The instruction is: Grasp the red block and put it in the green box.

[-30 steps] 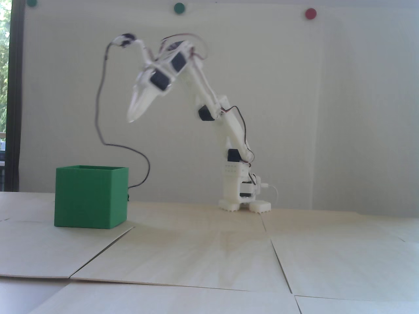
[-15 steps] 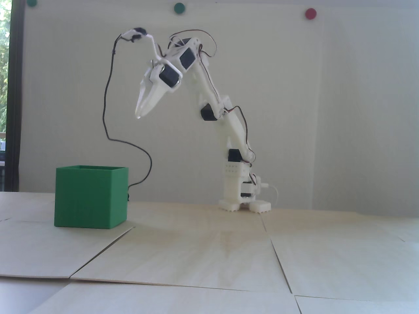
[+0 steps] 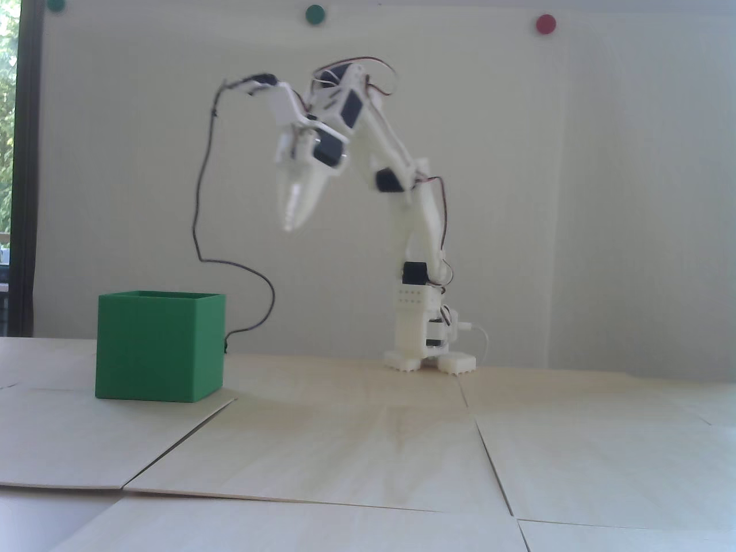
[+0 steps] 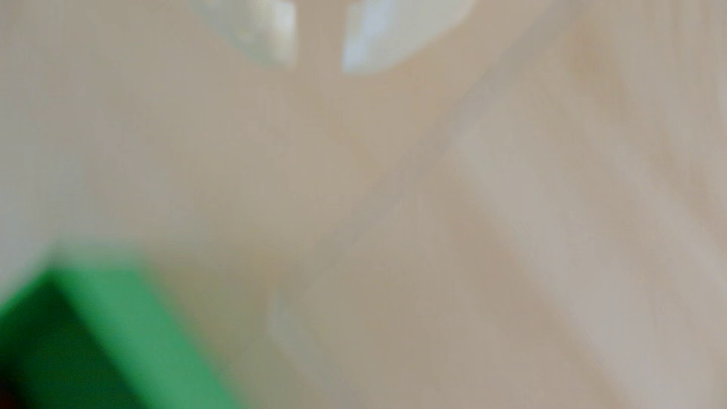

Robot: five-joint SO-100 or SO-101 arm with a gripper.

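My pincer point(image 3: 289, 223) hangs high in the air in the fixed view, tips pointing down, well above the table point(image 3: 368, 460) and to the right of the green box point(image 3: 158, 348). In that view the fingers read as one blurred white wedge, so the gap cannot be judged there. In the wrist view my pincer point(image 4: 318, 59) enters from the top edge, and a narrow strip of bare table shows between the two white fingertips point(image 4: 275, 35): the jaws stand slightly apart with nothing between them. The green box sits on the pale wooden table at the left of the fixed view, upright, its open top facing up, its interior hidden from that low angle. In the wrist view the green box point(image 4: 130, 338) fills the lower left corner, heavily blurred, with a dark shaded interior; a faint dark-reddish patch at the extreme bottom left may be the red block, but the blur prevents confirmation. I cannot otherwise locate the red block in either view. A dark cable point(image 3: 201, 190) runs from my wrist down in a loop to the table just behind the box's right side. My base point(image 3: 428, 345) stands on the table well to the right of the box. The wall behind carries two green dots point(image 3: 314, 14) and a red dot point(image 3: 545, 23).
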